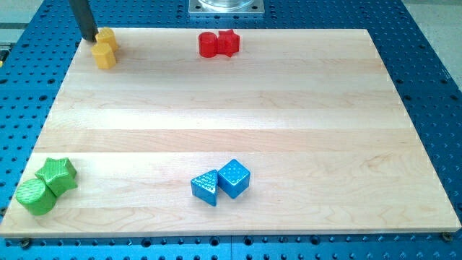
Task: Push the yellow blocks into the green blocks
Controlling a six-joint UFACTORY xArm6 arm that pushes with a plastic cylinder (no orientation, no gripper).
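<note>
Parking our tip (89, 38) right against the two yellow blocks (105, 48) at the worktop's (231, 108) top-left; the green blocks (47, 185) sit bottom-left, touching each other. It's a bare rod, nothing to open or close.

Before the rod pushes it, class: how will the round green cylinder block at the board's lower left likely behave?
The round green cylinder block stands on a flat end, so it probably slides rather than rolls. It touches the green star block, so they may shift together. It sits near the wooden board's corner and could slip off.
</note>
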